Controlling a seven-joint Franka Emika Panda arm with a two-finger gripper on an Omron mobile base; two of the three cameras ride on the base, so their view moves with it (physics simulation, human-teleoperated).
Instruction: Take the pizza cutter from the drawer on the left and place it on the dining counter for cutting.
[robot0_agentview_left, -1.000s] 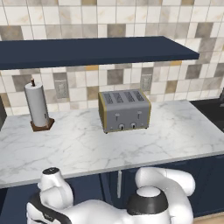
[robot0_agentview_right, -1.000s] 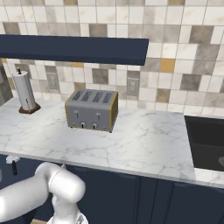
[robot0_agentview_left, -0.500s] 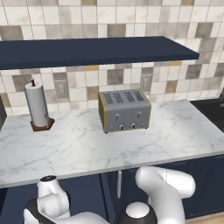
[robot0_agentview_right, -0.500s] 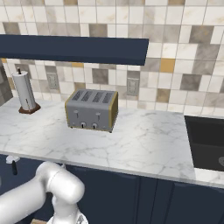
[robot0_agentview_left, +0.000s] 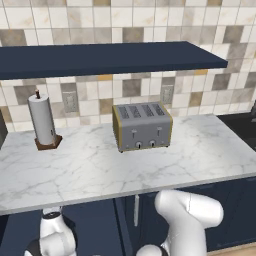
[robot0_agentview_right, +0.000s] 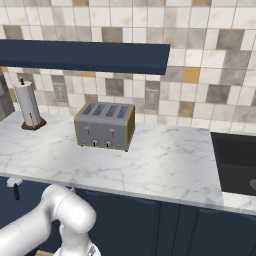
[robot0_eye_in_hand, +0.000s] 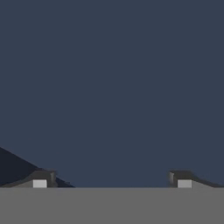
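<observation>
Across the marble tabletop (robot0_agentview_left: 90, 170) stand two things: one silver four-slot toaster (robot0_agentview_left: 143, 126) near the middle and one paper towel roll (robot0_agentview_left: 42, 120) on a brown holder at the left. One navy shelf (robot0_agentview_left: 110, 57) runs along the tiled backsplash (robot0_agentview_left: 150, 17) above them, and two wall outlets (robot0_agentview_left: 167, 93) sit on the tiles under it. At the right edge a black sink (robot0_agentview_right: 239, 162) is set into the marble. Below the tabletop the white arm (robot0_agentview_left: 187, 220) folds low in front of the navy cabinet fronts (robot0_agentview_right: 135, 225), its elbow bent and the hand reaching down. From the hand camera, the pincer (robot0_eye_in_hand: 112, 179) stands wide open, both dark fingertips (robot0_eye_in_hand: 41, 179) spread apart with nothing between them, facing a flat navy surface close up. I cannot tell whether that surface is the drawer front, and I cannot tell where the pizza cutter lies.
</observation>
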